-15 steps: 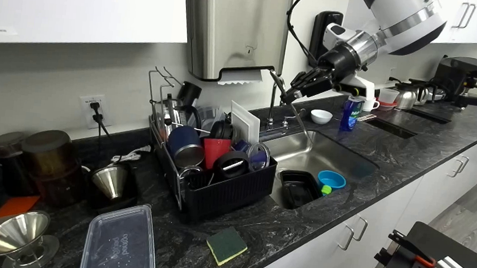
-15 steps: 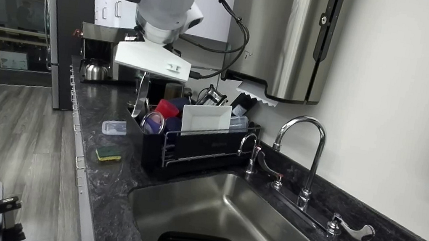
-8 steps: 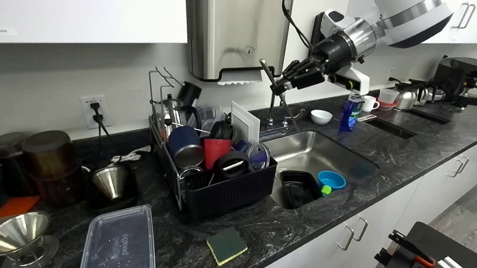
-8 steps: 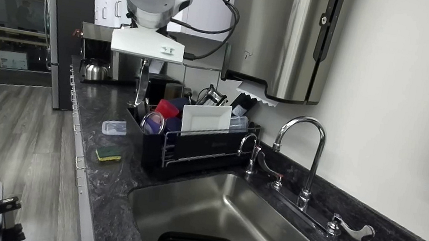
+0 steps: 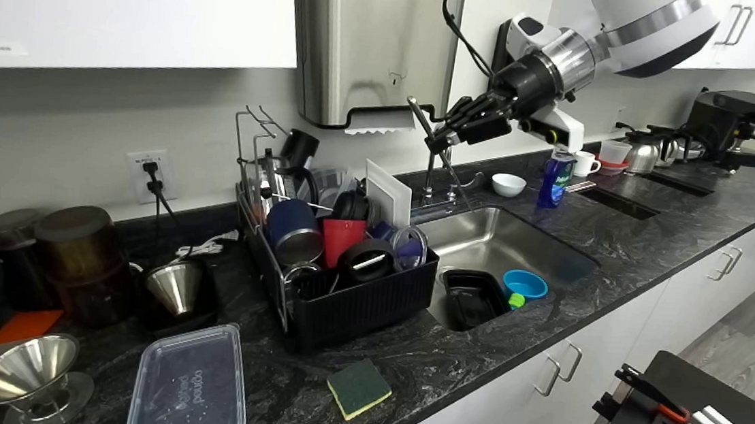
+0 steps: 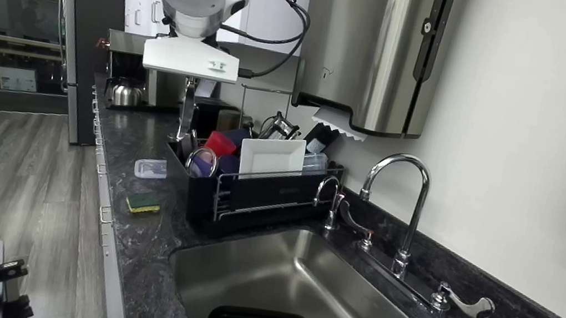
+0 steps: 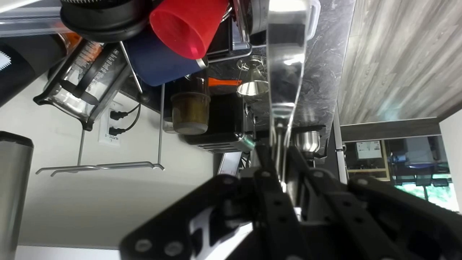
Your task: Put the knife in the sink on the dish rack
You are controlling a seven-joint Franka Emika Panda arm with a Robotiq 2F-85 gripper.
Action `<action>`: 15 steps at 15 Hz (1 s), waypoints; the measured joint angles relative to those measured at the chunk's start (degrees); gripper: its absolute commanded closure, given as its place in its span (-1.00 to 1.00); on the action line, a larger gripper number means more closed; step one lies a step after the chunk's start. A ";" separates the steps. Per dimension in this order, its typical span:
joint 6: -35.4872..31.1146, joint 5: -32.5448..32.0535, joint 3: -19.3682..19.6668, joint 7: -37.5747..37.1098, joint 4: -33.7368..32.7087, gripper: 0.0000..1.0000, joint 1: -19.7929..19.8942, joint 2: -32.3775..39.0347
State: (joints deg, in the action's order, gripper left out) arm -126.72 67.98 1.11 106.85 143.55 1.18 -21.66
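A shiny metal knife (image 5: 420, 115) is held in the air, tilted. Its blade hangs down in an exterior view (image 6: 187, 111) and fills the upper middle of the wrist view (image 7: 287, 61). My gripper (image 5: 442, 140) is shut on the knife's handle, with a finger on each side in the wrist view (image 7: 280, 153). The black dish rack (image 5: 365, 310) is full of dishes and shows in both exterior views (image 6: 277, 196). The knife is apart from it and higher. The steel sink (image 5: 505, 240) is beside the rack and also shows in an exterior view (image 6: 256, 261).
The rack holds a red cup (image 5: 341, 239), a blue mug (image 5: 294, 232) and a white square plate (image 6: 272, 156). A tall faucet (image 6: 417, 201) stands behind the sink. A black tray (image 5: 476, 299) and a blue bowl (image 5: 525, 284) lie in the sink. A paper towel dispenser (image 5: 392, 42) hangs above.
My gripper has moved with the knife toward the rack, leftward in one exterior view. Most of this came in the first half second, with only a slight shift since. The knife stays held.
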 measured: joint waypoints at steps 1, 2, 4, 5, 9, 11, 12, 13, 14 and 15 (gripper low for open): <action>-0.01 0.00 0.00 0.00 0.00 0.72 0.00 0.00; -0.03 0.00 0.00 0.00 0.00 0.72 0.00 0.00; -0.05 0.00 0.00 0.00 0.00 0.72 0.00 0.00; -0.06 0.00 0.00 0.00 0.00 0.72 0.00 0.00; -0.10 0.00 0.00 0.00 0.00 0.72 0.00 0.00; -0.10 0.00 0.00 0.00 0.00 0.72 0.00 0.00; -0.11 0.00 0.00 0.00 0.00 0.72 0.00 0.00; -0.11 0.00 0.00 0.00 0.00 0.72 0.00 0.00; -0.11 0.00 0.00 0.00 0.00 0.93 0.00 0.00; -0.12 0.00 0.00 0.00 0.00 0.93 0.00 0.00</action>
State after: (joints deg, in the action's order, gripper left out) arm -126.83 67.98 1.11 106.85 143.55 1.18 -21.66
